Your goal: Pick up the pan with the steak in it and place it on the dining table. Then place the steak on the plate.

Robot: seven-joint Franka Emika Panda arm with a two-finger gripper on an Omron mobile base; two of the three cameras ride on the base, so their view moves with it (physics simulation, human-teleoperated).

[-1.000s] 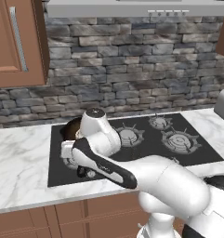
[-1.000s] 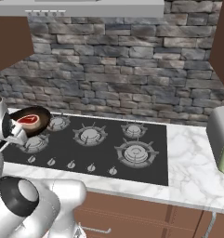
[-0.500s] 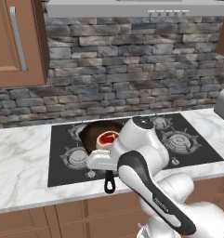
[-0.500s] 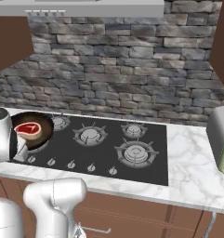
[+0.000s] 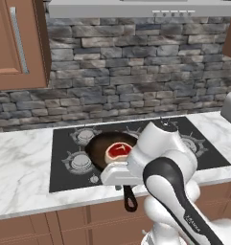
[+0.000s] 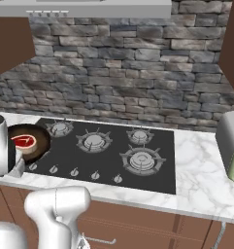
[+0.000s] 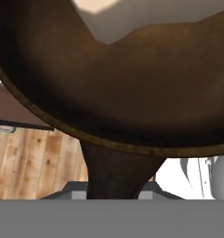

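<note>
The counter (image 5: pixel 21 167) is white veined marble on brown cabinets, with a black gas stove (image 6: pixel 152 168) sunk into it under the stone wall, and a pale green appliance (image 6: pixel 231 145) sits over at 3 o'clock of the burners.

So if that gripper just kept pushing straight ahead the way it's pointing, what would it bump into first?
The pan it already grips by the handle; its dark bowl lies straight ahead, the steak inside.

The pan (image 6: pixel 30 144) is sitting at 9 o'clock with the steak (image 6: pixel 23 141) lying inside it (arm's covering its left edge), the black stove (image 6: pixel 108 153) stretching toward 3 o'clock.
</note>
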